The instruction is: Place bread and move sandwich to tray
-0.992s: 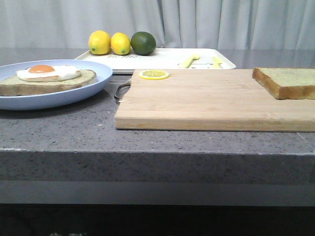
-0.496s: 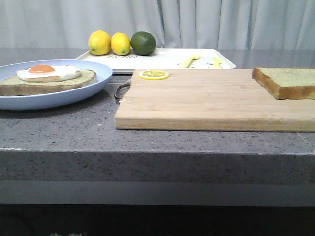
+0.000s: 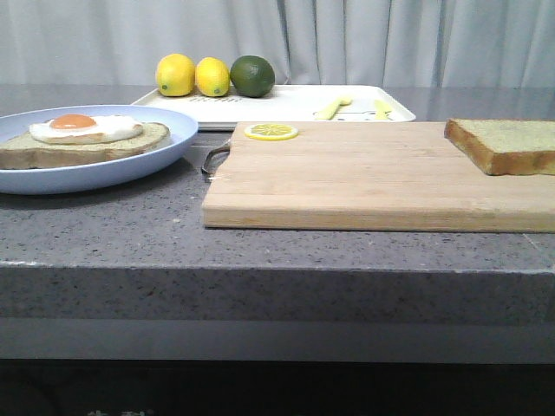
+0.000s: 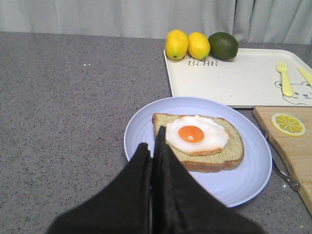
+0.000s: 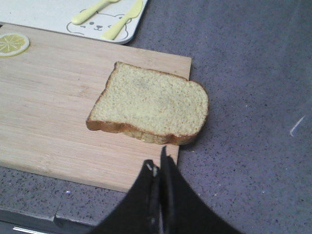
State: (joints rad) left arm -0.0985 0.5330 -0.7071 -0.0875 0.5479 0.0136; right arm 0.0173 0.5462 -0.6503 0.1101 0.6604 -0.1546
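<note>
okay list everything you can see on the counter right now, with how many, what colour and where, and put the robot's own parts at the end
bread: one, tan with brown crust, on the board's right end, one corner overhanging
sandwich: one, egg on bread, on a pale blue plate, left of the board
tray: one, white, at the back
board: one, light wood, centre-right
lemons: two, yellow, tray's back left
lime: one, green, beside the lemons
lemon slice: one, yellow, board's back left corner
cutlery: two, pale yellow, on the tray
left gripper: black, shut, near the plate
right gripper: black, shut, near the bread

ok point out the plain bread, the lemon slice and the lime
bread (image 5: 151,105), right wrist view, middle of the crumb
lemon slice (image 3: 270,132), front view, centre of the slice
lime (image 4: 223,46), left wrist view, middle of the skin
</note>
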